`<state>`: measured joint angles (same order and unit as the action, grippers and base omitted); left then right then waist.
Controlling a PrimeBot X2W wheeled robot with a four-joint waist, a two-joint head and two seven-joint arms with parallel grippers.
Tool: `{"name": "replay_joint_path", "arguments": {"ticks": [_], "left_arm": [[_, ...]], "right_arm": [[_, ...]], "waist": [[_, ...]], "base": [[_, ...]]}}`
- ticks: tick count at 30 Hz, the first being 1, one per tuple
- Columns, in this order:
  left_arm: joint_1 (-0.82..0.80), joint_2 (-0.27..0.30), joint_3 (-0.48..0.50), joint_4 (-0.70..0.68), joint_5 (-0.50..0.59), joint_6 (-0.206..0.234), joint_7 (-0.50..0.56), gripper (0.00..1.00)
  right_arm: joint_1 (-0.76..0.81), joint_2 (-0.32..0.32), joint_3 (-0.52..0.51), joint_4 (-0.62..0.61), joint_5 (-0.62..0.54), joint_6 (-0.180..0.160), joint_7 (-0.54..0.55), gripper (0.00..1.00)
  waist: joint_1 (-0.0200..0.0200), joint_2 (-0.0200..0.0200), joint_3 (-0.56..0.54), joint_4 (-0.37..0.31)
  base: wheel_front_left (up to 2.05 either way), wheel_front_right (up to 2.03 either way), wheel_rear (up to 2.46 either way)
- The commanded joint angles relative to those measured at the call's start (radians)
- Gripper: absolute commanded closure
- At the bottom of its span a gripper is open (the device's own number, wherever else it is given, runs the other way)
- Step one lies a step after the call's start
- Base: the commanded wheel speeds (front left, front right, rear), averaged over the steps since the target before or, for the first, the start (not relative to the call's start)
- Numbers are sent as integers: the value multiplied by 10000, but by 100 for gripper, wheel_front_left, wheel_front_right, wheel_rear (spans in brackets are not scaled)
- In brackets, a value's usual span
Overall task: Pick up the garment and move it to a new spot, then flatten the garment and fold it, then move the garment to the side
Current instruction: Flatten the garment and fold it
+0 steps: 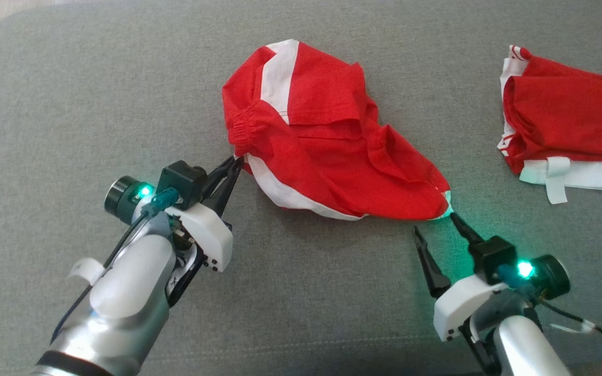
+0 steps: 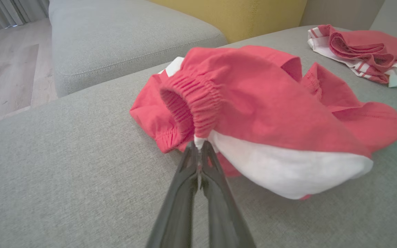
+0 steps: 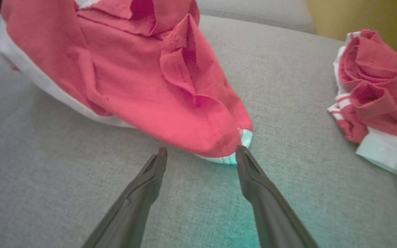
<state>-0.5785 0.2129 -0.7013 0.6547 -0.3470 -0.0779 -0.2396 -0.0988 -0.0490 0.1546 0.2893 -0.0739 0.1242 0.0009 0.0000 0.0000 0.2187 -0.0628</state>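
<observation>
Red-and-white shorts (image 1: pixel 332 141) lay crumpled near the middle of the grey sofa cushion (image 1: pixel 71 104), neither flattened nor folded, the left gripper (image 1: pixel 237 161) pinched onto their waistband corner, the right gripper (image 1: pixel 434 223) spread wide, perhaps touching the hem.

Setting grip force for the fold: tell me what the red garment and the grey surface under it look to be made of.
Red garment: thin matte woven cloth, probably cotton or a blend; it creases softly and its waistband is gathered elastic. Grey surface: matte upholstery fabric with a coarse flecked weave, seemingly padded like a cushion.
</observation>
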Motion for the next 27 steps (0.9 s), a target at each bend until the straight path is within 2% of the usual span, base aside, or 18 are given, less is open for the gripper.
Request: {"name": "replay_joint_path", "arguments": {"ticks": [1,11,27], "left_arm": [[-270,313,343,-295,-67,114,-104,100],[-317,384,276,-502,-144,183,-25,100],[-354,465,115,-611,-243,239,40,100]], "right_arm": [[-383,-146,298,-179,-248,65,47,0],[-1237,-603,346,683,-1046,65,345,0],[-1934,-831,588,2034,-1195,65,598,0]], "waist": [[0,0,12,38],[0,0,133,142],[0,0,176,271]], "base": [[0,0,0],[0,0,0],[0,0,0]]}}
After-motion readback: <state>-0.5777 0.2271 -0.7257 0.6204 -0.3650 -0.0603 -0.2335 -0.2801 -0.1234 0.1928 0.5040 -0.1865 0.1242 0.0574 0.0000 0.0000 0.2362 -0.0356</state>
